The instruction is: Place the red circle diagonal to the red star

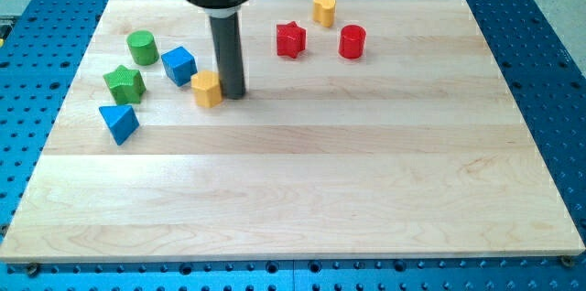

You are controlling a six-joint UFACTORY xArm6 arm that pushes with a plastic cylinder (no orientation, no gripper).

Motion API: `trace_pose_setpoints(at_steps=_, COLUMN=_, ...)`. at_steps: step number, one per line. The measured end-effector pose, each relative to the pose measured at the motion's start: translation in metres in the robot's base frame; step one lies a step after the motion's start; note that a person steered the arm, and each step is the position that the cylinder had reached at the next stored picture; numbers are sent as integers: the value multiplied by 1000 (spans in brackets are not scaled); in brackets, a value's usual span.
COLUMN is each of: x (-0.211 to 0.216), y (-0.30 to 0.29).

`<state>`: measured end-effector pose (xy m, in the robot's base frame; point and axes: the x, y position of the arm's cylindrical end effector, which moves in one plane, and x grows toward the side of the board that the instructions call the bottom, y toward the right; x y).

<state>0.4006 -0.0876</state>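
Observation:
The red circle (pixel 352 41) stands near the view's top, right of centre. The red star (pixel 290 39) is just to its left, at about the same height, with a gap between them. My tip (pixel 233 95) is well to the left and lower, touching the right side of a yellow block (pixel 208 89). The tip is far from both red blocks.
A yellow heart (pixel 324 9) stands above and between the red blocks. At the view's left are a blue cube (pixel 179 65), a green cylinder (pixel 142 48), a green star (pixel 124 83) and a blue triangle (pixel 119 123). The wooden board (pixel 302 190) lies on a blue perforated table.

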Motion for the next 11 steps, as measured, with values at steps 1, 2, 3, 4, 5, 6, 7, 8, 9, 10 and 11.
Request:
trace_pose_setpoints(at_steps=1, x=3, y=-6)
trace_pose_setpoints(at_steps=2, x=0, y=75)
trace_pose_setpoints(at_steps=3, x=-6, y=183)
trace_pose_setpoints(at_steps=4, x=-67, y=310)
trace_pose_setpoints(at_steps=5, x=-131, y=300)
trace_pose_setpoints(at_steps=6, x=-130, y=214)
trace_pose_setpoints(at_steps=7, x=-58, y=169)
trace_pose_setpoints(at_steps=8, x=7, y=115)
trace_pose_setpoints(at_steps=9, x=-34, y=164)
trace_pose_setpoints(at_steps=10, x=-62, y=126)
trace_pose_setpoints(at_steps=11, x=-14, y=78)
